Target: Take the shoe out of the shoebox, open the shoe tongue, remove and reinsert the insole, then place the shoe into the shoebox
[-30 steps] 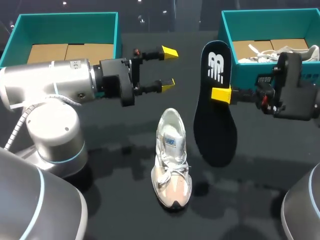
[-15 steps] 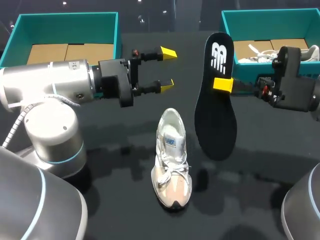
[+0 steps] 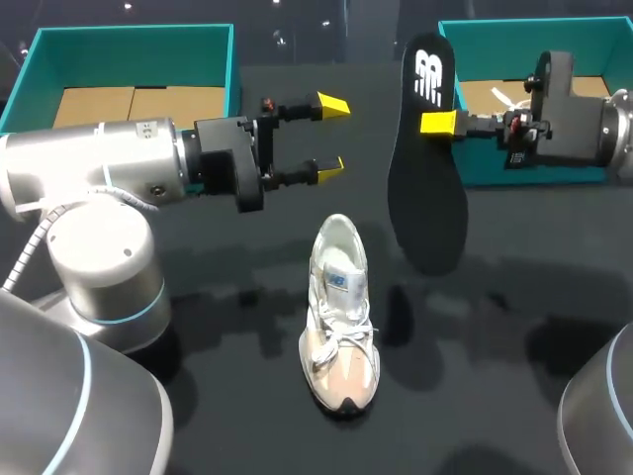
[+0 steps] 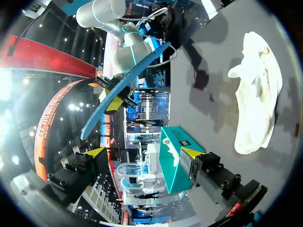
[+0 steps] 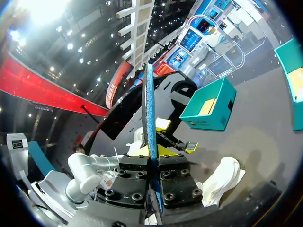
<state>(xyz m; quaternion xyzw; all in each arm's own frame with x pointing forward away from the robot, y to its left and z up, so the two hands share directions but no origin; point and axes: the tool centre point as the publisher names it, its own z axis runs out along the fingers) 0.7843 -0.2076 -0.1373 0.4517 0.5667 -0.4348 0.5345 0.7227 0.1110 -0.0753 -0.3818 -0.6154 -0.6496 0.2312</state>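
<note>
A white and beige shoe [image 3: 339,317] lies on the black table, toe toward the front edge; it also shows in the left wrist view [image 4: 255,109] and the right wrist view [image 5: 220,182]. My right gripper [image 3: 438,123] is shut on a black insole [image 3: 425,178], which hangs upright in the air behind and to the right of the shoe. In the right wrist view the insole [image 5: 149,113] stands edge-on between the fingers of that gripper [image 5: 152,151]. My left gripper [image 3: 333,134] is open and empty, held above the table behind the shoe, with its tips [image 4: 144,156] pointing toward the insole [image 4: 125,82].
A teal shoebox [image 3: 129,45] with a cardboard bottom stands at the back left. A second teal shoebox [image 3: 534,163] at the back right holds something white [image 3: 509,99]. My right arm hovers in front of that box.
My right arm has carried the insole toward the back of the table. The left arm and the shoe have not moved.
</note>
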